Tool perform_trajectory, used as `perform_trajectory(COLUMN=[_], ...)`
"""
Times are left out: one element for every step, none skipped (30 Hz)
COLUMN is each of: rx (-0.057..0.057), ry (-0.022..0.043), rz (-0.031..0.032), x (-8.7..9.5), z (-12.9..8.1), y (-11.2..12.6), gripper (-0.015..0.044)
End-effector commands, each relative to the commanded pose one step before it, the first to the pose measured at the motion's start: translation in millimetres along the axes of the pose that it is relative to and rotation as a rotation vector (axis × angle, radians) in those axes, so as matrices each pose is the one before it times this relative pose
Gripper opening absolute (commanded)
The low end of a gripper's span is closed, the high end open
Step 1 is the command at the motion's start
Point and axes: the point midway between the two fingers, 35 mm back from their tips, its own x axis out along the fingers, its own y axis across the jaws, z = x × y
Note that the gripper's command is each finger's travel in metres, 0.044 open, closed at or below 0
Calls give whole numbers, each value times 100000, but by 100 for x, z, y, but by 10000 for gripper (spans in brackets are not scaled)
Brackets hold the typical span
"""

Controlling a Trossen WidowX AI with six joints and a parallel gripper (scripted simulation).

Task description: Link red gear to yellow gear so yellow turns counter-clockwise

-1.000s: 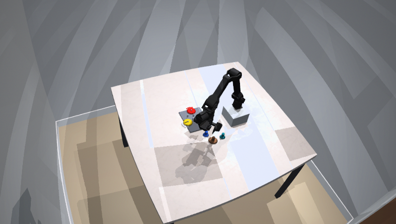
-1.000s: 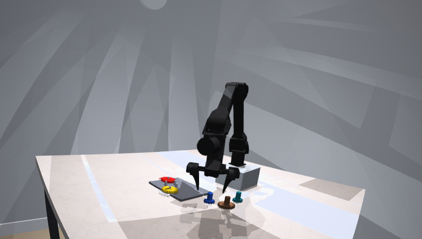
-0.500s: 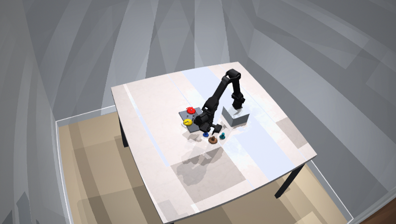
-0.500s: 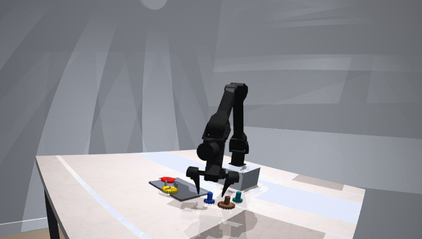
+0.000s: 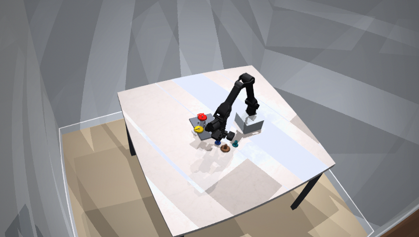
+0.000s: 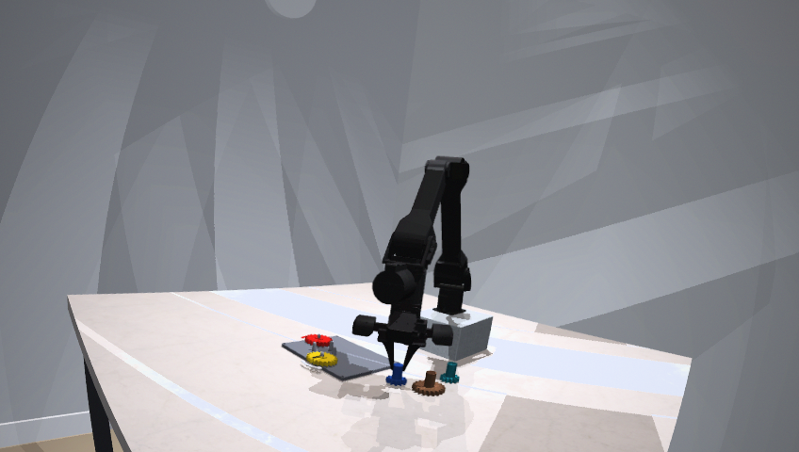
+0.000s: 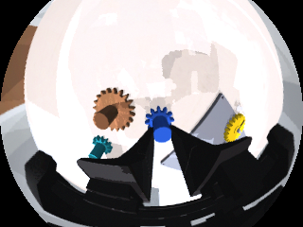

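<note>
The red gear (image 5: 201, 117) (image 6: 319, 340) and the yellow gear (image 5: 199, 129) (image 6: 320, 361) (image 7: 232, 130) sit on the grey board (image 5: 205, 135) (image 6: 347, 368) (image 7: 208, 120). Short grey pegs show between them; the arm hides part of the board in the top view. My gripper (image 6: 399, 367) (image 7: 161, 129) points down, shut on the upright handle of the blue gear (image 5: 217, 142) (image 6: 396, 379) (image 7: 162, 134), which stands on the table beside the board. The larger brown gear (image 5: 225, 148) (image 6: 428, 388) (image 7: 124, 112) and the small teal gear (image 5: 235, 144) (image 6: 449, 377) (image 7: 101, 145) stand loose nearby.
The grey base block (image 5: 253, 127) (image 6: 473, 338) of the arm stands behind the loose gears. The brown gear is close beside the blue one, with the teal gear beyond it. The board's near corner is close to the blue gear.
</note>
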Motion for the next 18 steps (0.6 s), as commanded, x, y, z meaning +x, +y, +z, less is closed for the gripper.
perform_trajectory(rx=[-614, 0, 0, 0, 0, 157, 473, 790, 968, 843, 5, -75, -75, -75, -75, -75, -75, -75], ry=[46, 0, 0, 0, 0, -116, -350, -589, -728, -642, -10, 51, 51, 51, 52, 52, 52, 52], rz=[-330, 0, 0, 0, 0, -112, -335, -552, -662, -565, -6, 47, 47, 47, 48, 48, 48, 48], x=[25, 0, 0, 0, 0, -31, -93, -155, -190, -256, -292, -287, -288, -290, -292, -293, -294, -296], z=[-9, 0, 0, 0, 0, 29, 86, 143, 175, 172, 65, 50, 47, 44, 40, 37, 34, 31], y=[-41, 0, 0, 0, 0, -2, -5, -7, -7, -16, -39, -39, -38, -37, -36, -35, -34, -33], gripper=[20, 13, 6, 0, 0, 0, 0, 0, 0, 0, 0, 0, 0, 0, 0, 0, 0, 0])
